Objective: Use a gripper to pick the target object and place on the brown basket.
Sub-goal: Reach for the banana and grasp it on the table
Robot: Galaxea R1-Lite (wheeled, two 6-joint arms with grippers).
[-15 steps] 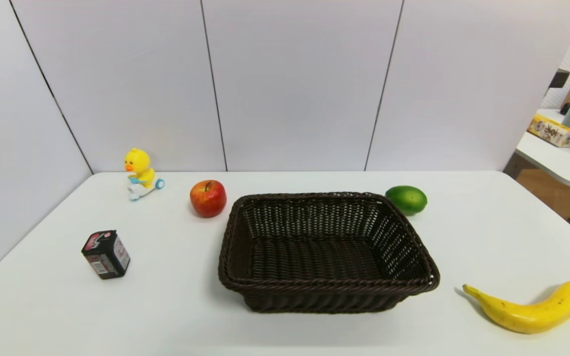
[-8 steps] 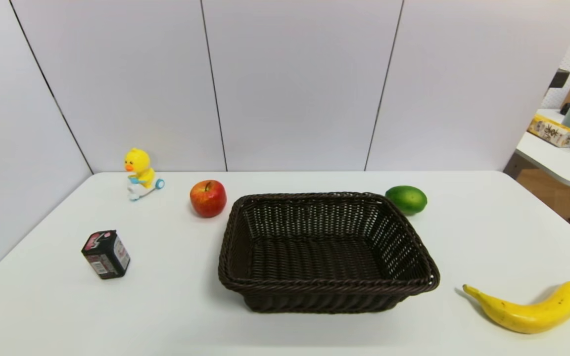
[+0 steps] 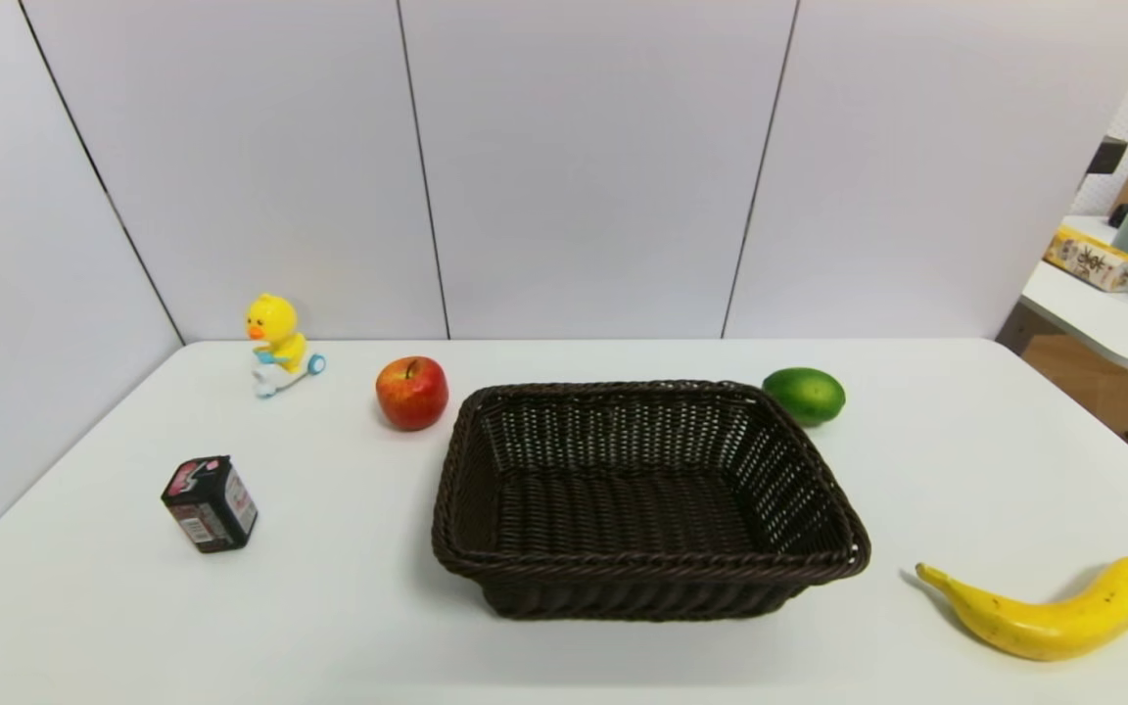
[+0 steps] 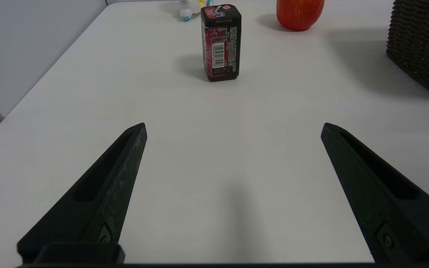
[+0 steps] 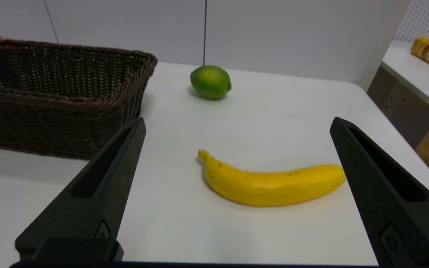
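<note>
A: Where does the right pincer stand?
B: Well above the worktop, fingers spread wide, holding nothing. The banana lies flat just ahead of it, in line with the gap between the fingers, stem tip toward the brown basket.

A: And the left pincer?
B: Also gaping, empty, over bare worktop, facing a small dark carton that stands upright.

A: From the head camera?
B: Neither arm shows there. The banana sits on the worktop near the front right, apart from the basket, which is empty. A lime rests just beside the basket's far right corner, an apple near its far left corner, a duck toy farther left.

A: Any change from a second ago?
B: None that I can see; every object lies where it was
</note>
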